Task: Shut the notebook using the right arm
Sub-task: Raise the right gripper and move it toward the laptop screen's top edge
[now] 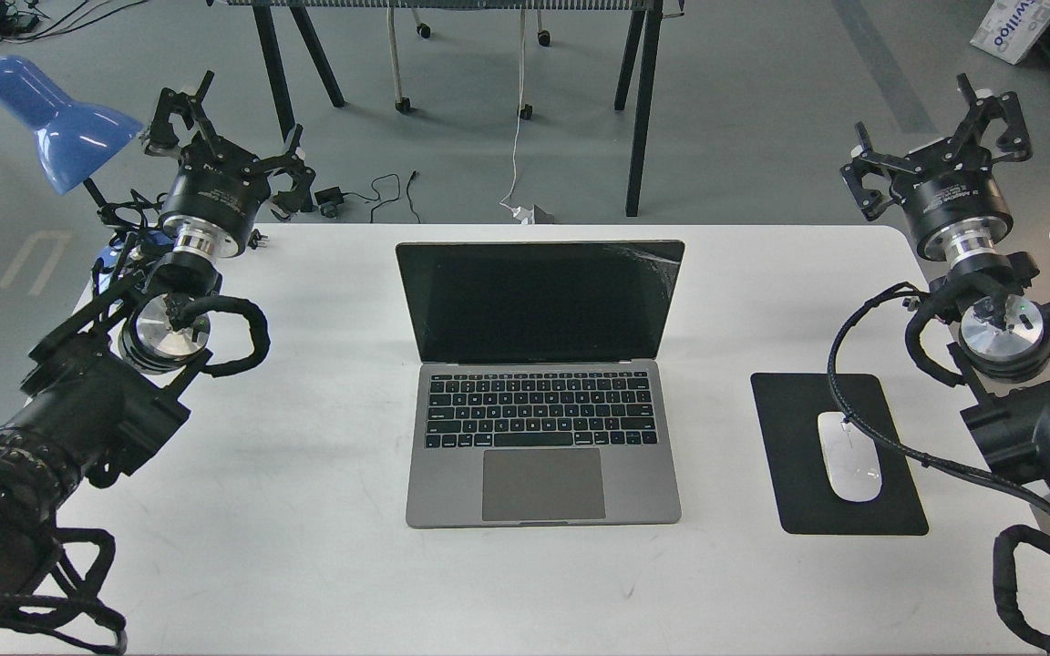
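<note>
The notebook (541, 392) lies open in the middle of the white table (306, 528), its black screen upright and cracked at the top right corner, its grey base and black keyboard facing me. My right arm (999, 319) rises along the table's right edge. Its gripper (940, 132) is held high near the far right corner, well to the right of the notebook, fingers spread open and holding nothing. My left gripper (224, 137) is raised at the far left corner, also open and empty.
A black mouse pad (798, 492) with a white mouse (849, 456) lies right of the notebook, under my right arm's cable. A blue desk lamp (56, 118) stands at the far left. Table legs and floor cables lie beyond the far edge.
</note>
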### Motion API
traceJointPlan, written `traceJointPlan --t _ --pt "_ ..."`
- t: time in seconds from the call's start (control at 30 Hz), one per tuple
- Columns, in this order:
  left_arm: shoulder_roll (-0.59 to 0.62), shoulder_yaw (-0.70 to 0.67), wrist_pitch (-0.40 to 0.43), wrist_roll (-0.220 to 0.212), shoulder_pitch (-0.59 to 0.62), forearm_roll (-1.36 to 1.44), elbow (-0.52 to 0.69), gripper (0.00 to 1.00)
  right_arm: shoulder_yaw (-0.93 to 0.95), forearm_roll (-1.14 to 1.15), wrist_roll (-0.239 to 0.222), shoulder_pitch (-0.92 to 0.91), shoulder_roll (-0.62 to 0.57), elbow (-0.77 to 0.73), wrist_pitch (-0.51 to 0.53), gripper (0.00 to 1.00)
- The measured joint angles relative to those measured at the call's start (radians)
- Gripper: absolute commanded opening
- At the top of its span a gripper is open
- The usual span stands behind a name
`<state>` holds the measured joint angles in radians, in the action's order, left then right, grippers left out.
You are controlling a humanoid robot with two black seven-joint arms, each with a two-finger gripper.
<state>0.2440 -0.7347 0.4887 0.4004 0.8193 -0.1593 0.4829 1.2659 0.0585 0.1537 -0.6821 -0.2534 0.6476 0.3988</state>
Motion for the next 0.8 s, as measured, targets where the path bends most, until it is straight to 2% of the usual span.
traceJointPlan --t 0.2,0.43,0.6,0.8 --pt "0.0 0.0 0.0 0.002 0.0 0.0 0.0 1.0 -0.019 0.0 -0.001 0.0 0.006 0.0 0.014 1.0" --pt "0.001 -0.001 0.0 0.002 0.0 0.0 -0.001 1.0 -0.179 0.003 0.001 -0.051 0.013 0.001 -0.007 1.0" --pt "0.002 0.0 0.0 0.001 0.0 0.001 -0.001 1.0 -0.312 0.006 -0.007 -0.113 0.075 -0.043 -0.03 1.0" --pt "0.002 0.0 0.0 0.0 0.0 0.001 -0.001 1.0 -0.362 0.003 -0.033 -0.155 0.146 -0.097 -0.022 1.0"
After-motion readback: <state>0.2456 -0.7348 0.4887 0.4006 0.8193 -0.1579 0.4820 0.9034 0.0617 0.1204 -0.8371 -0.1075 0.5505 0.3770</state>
